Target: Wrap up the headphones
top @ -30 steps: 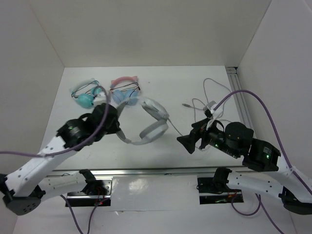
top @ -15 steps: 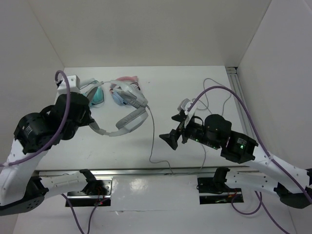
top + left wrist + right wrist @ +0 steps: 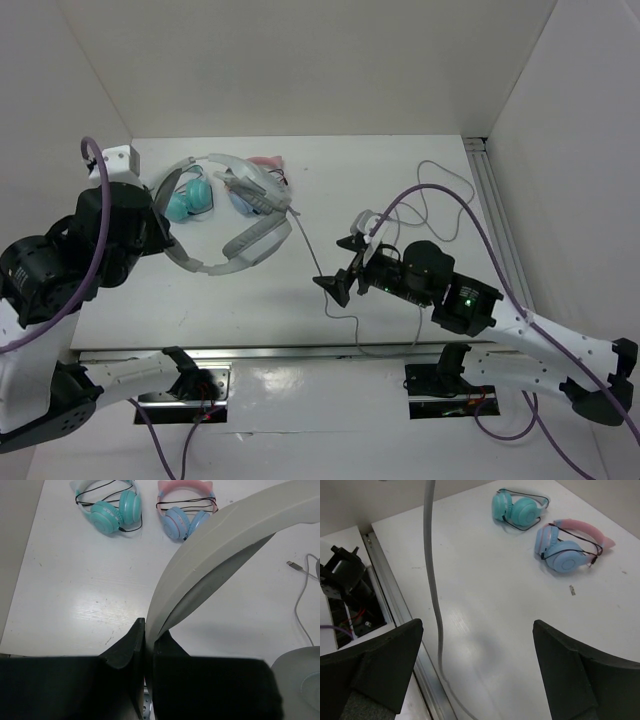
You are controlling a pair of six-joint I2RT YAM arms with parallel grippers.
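Observation:
My left gripper (image 3: 166, 243) is shut on the wide headband of the large light-grey headphones (image 3: 243, 207) and holds them up above the table's left half. In the left wrist view the headband (image 3: 210, 555) runs from my closed gripper (image 3: 148, 630) up to the right, and one ear cup (image 3: 300, 680) shows at the lower right. The thin grey cable (image 3: 308, 250) hangs from the headphones to the table front. My right gripper (image 3: 338, 283) is open beside it. In the right wrist view the cable (image 3: 431, 555) hangs near the left finger of the open gripper (image 3: 477, 625), apart from both fingers.
Teal headphones (image 3: 188, 200) and pink-banded blue headphones (image 3: 262, 182) lie at the back left, partly behind the raised pair. More cable (image 3: 440, 190) loops on the table at the right, its plug (image 3: 295, 566) loose. Metal rails run along the front (image 3: 300, 350) and right (image 3: 490, 190) edges.
My left arm has lifted the grey headphones off the table and carried them left and up. The cable now hangs from them. My right gripper has moved left to the hanging cable.

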